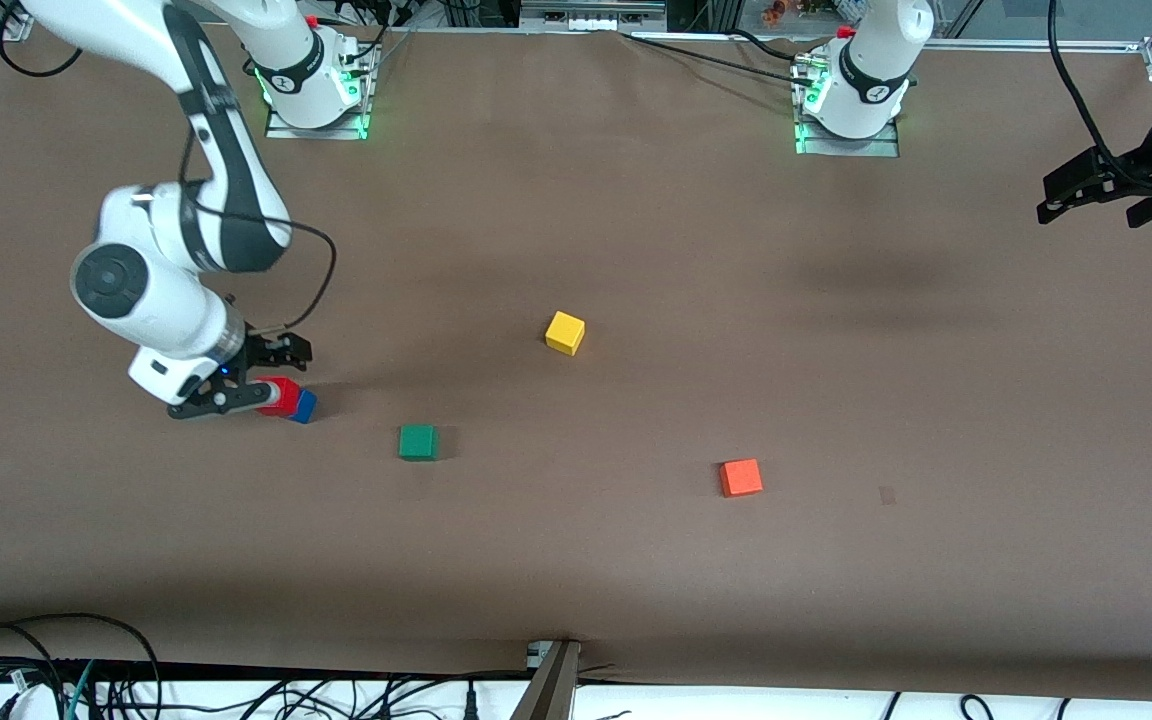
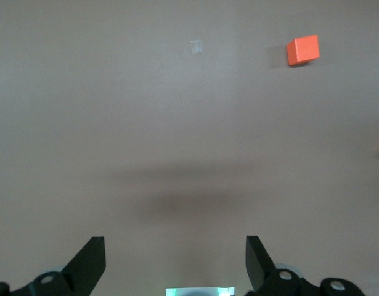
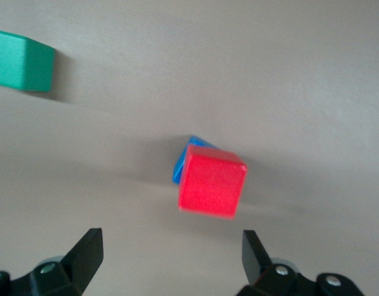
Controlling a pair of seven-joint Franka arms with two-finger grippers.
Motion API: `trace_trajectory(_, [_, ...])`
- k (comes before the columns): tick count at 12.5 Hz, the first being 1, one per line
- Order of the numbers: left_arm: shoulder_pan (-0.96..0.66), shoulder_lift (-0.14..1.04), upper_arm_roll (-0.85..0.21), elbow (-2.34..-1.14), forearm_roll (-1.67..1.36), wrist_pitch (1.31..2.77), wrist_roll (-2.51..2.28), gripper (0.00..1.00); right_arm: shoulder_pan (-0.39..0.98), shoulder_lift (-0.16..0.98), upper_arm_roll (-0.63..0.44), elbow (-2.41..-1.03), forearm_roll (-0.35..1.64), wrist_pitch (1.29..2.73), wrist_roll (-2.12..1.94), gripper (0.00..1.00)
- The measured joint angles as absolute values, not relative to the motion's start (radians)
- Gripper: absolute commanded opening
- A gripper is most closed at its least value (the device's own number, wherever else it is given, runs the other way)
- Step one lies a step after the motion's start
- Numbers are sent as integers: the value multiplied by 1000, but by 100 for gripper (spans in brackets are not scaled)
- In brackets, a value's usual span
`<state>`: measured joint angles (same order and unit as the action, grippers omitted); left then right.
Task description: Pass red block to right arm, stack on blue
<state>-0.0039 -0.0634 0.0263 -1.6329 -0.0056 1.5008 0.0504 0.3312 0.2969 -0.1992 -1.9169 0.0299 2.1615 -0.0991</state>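
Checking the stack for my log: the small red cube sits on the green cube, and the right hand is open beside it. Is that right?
Not quite. The small red cube sits on the small blue cube, as the right wrist view shows; the green cube lies apart on the table. The right hand is indeed open beside the stack.

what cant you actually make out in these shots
- Blue block: mostly covered by the red block on it in the right wrist view; the front view shows only a blue corner.
- Right gripper: open, fingertips apart from the red block; in the front view its fingers overlap the stack.
- Green block: cut by the right wrist view's edge.
- Left gripper: open; in the front view it sits at the frame's edge, the arm cut off.
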Motion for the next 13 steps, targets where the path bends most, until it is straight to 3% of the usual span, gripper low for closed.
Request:
trace_trajectory(4, [-3, -64, 28, -1617, -6, 1501, 50, 100, 327, 170, -269, -1793, 30, 1950, -93, 100])
trace_trajectory(7, [-2, -54, 28, -1605, -5, 1501, 50, 100, 310, 165, -341, -1653, 59, 1849, -75, 100])
trace_trajectory(13, [-3, 16, 27, -1578, -5, 1506, 46, 100, 304, 119, -348, -1548, 67, 1594, -52, 100])
